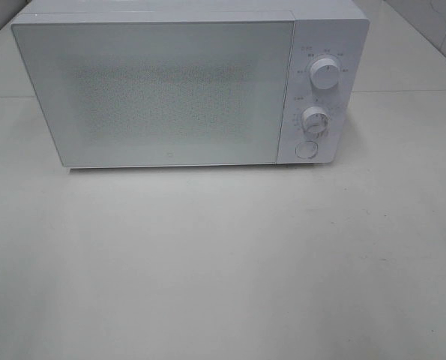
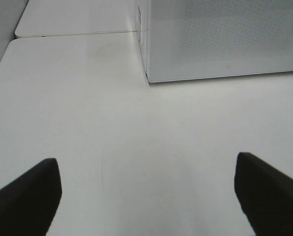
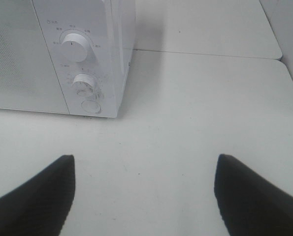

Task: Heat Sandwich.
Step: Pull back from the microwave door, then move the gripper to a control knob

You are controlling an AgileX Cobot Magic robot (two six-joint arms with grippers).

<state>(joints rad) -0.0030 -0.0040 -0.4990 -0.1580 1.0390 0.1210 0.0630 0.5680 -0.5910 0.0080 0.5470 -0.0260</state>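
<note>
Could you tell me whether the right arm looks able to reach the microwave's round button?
Probably yes: the right tool is open and empty, and only bare table lies between it and the round button, which faces outward below the lower dial.

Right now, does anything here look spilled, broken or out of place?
Nothing stands out. The microwave sits on the table with its door shut and both dials in place. No spill or damage shows. The left end effector and right end effector are open, empty.
</note>
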